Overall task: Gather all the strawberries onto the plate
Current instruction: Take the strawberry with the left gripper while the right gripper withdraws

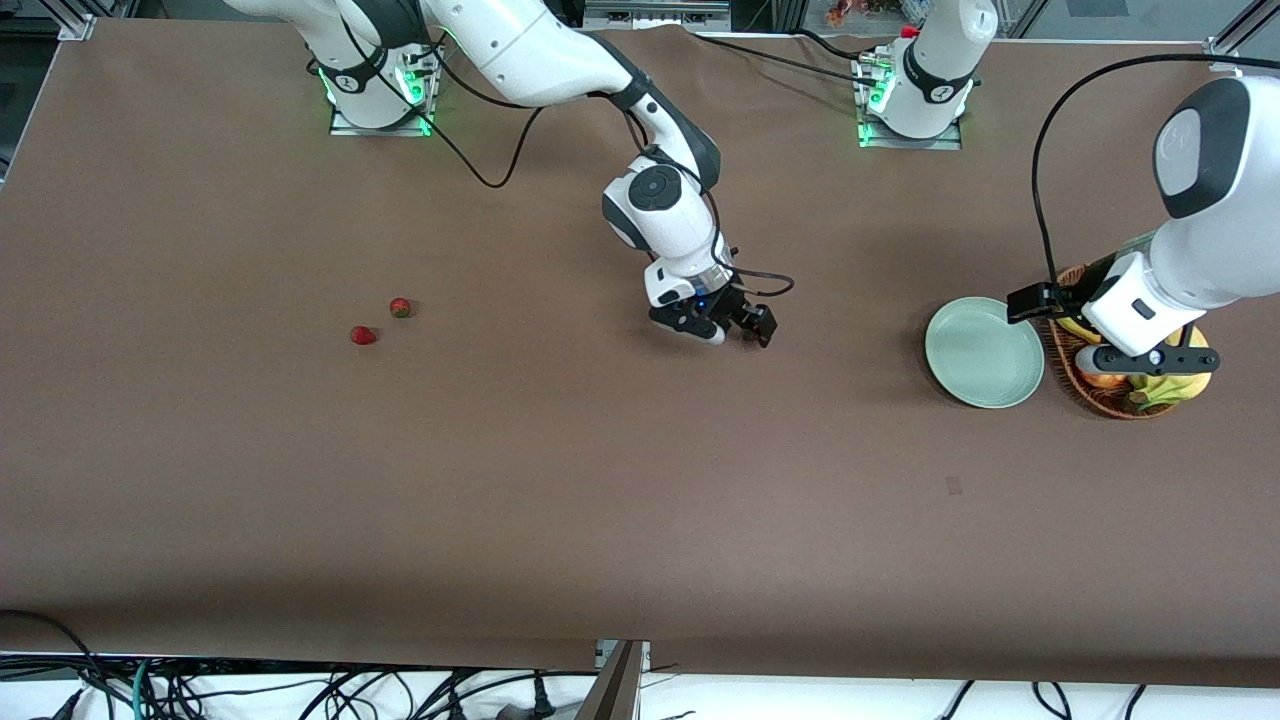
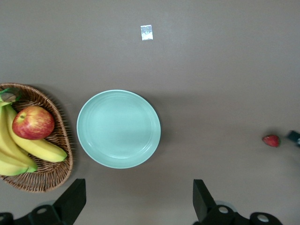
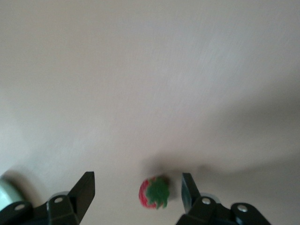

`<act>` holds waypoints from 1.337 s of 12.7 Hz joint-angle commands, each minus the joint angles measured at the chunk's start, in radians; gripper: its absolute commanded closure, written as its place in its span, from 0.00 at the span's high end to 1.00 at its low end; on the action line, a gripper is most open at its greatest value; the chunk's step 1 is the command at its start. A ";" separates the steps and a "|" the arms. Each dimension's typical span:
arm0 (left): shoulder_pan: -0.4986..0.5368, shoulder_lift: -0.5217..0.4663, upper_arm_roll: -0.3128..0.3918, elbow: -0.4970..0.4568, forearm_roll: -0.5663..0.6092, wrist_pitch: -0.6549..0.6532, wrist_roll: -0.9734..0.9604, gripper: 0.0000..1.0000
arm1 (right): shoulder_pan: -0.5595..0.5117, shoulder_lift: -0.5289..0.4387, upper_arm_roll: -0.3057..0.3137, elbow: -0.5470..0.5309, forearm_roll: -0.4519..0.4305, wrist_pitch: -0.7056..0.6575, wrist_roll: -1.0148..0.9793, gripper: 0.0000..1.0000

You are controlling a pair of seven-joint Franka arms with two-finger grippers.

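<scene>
Strawberries [image 1: 363,335]: 2 toward the right arm's end; 1 [image 3: 153,192] below the right gripper's [image 3: 136,192] spread fingers.
Plate [image 1: 984,352]: empty, beside the basket [image 1: 1110,400].
Left gripper [image 2: 138,199]: open, moving high over the plate.
Handling: light, soft, bruisable; pinch the sides gently.

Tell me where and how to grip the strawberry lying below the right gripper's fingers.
Grip the strawberry across its red body, just below the green cap, coming straight down from above. It lies on the table below the right gripper's open fingers, so closing there should pinch its sides.
</scene>
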 commanded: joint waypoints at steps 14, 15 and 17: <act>-0.025 0.211 -0.487 -0.289 0.251 0.633 -1.014 1.00 | -0.085 -0.750 -0.597 -1.176 0.002 -0.171 -1.404 0.85; -0.025 0.266 -0.504 -0.285 0.366 0.663 -1.168 1.00 | -0.085 -0.747 -0.597 -1.208 0.007 -0.126 -1.402 0.85; -0.027 0.349 -0.531 -0.283 0.554 0.703 -1.415 1.00 | -0.085 -0.739 -0.596 -1.215 0.037 -0.115 -1.396 0.84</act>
